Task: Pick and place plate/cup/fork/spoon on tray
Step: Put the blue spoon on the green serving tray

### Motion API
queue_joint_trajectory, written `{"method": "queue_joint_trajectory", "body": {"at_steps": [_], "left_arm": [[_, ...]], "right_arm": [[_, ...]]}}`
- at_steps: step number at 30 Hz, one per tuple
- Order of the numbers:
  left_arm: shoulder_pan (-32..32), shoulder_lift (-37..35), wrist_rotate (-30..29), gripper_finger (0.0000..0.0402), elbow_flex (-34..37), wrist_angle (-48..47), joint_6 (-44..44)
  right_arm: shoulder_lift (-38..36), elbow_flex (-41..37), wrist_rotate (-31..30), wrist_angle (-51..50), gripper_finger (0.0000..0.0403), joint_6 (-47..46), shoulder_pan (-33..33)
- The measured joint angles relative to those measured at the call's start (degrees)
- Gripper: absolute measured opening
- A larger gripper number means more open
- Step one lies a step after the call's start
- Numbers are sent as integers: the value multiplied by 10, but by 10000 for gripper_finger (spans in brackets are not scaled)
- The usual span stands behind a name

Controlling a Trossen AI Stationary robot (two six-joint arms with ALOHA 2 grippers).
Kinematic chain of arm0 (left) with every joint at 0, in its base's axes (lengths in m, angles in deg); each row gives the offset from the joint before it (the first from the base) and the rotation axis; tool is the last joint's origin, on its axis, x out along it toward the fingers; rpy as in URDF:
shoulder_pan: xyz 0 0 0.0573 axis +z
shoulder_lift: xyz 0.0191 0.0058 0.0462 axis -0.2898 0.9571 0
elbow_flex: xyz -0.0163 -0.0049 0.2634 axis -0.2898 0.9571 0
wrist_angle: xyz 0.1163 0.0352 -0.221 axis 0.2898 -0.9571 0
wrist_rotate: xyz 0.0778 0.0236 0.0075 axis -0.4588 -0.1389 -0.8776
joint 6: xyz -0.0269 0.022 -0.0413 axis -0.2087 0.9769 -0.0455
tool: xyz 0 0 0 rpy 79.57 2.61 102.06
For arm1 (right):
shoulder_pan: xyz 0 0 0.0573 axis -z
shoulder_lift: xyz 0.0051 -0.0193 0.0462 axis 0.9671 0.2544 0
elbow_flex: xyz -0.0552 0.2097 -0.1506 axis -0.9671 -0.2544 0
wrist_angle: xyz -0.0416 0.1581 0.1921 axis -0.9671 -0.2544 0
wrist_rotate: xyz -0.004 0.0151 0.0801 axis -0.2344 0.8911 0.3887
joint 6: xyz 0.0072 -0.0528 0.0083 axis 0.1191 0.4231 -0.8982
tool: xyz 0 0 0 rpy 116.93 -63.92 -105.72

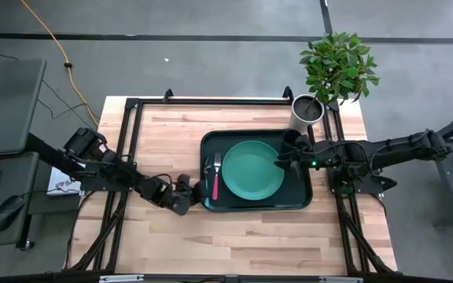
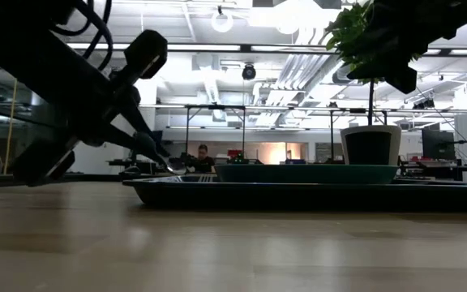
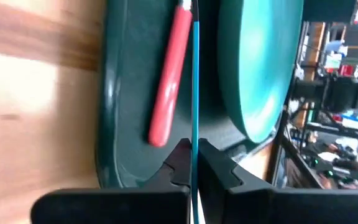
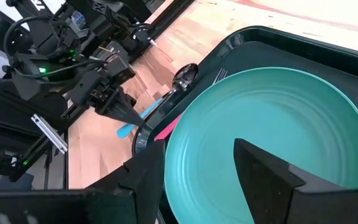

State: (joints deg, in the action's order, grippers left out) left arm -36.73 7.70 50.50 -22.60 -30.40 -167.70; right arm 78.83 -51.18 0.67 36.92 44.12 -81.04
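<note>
The dark green tray (image 1: 299, 200) lies at the table's middle. The teal plate (image 1: 252, 170) sits in it. The pink-handled fork (image 1: 215, 179) lies in the tray left of the plate. A small black cup (image 1: 291, 141) stands in the tray's far right corner. My left gripper (image 1: 197, 189) is at the tray's left near corner, shut on the teal-handled spoon (image 4: 160, 98). My right gripper (image 4: 201, 152) is open over the plate's right part; it also shows in the high view (image 1: 281, 161). My left gripper pinches the spoon's thin teal handle (image 3: 195, 134) between its two fingers. The handle shows edge-on and runs straight forward from the fingertips. The fingers come slanting from the table's left, across the handle. The spoon is lifted, its dark bowl (image 4: 184, 74) over the tray's left rim.
A white pot (image 1: 307, 112) with a leafy plant (image 1: 338, 64) stands just beyond the tray's far right corner. Bare wood lies near and left of the tray. A dark frame runs along the table's sides.
</note>
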Motion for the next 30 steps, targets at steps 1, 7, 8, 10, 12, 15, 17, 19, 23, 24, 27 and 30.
{"method": "queue_joint_trajectory", "body": {"at_steps": [1,7,8,10,12,15,17,19,23,24,27,30], "left_arm": [[3,0,0,0,0,-3,-2],[26,0,19,0,0,-20,3],[29,0,20,0,0,-20,8],[36,0,26,0,0,-20,18],[41,0,33,0,0,-20,27],[43,0,38,0,0,-19,32],[42,0,39,0,0,-19,33],[42,0,39,0,0,-20,33],[42,0,39,0,0,-20,33],[42,0,39,0,0,-20,33],[43,0,39,0,0,-27,33],[45,0,39,0,0,-33,33]], "right_arm": [[0,0,0,0,184,1,0],[0,0,3,0,184,2,0],[0,0,3,0,184,2,0],[0,0,3,0,184,2,0],[0,0,3,0,184,2,0],[0,0,3,0,184,1,0],[0,0,3,0,184,0,0],[0,0,3,0,184,0,0],[0,0,3,0,184,0,0],[0,0,3,0,184,0,0],[0,0,3,0,184,0,0],[1,0,3,0,184,0,0]]}}
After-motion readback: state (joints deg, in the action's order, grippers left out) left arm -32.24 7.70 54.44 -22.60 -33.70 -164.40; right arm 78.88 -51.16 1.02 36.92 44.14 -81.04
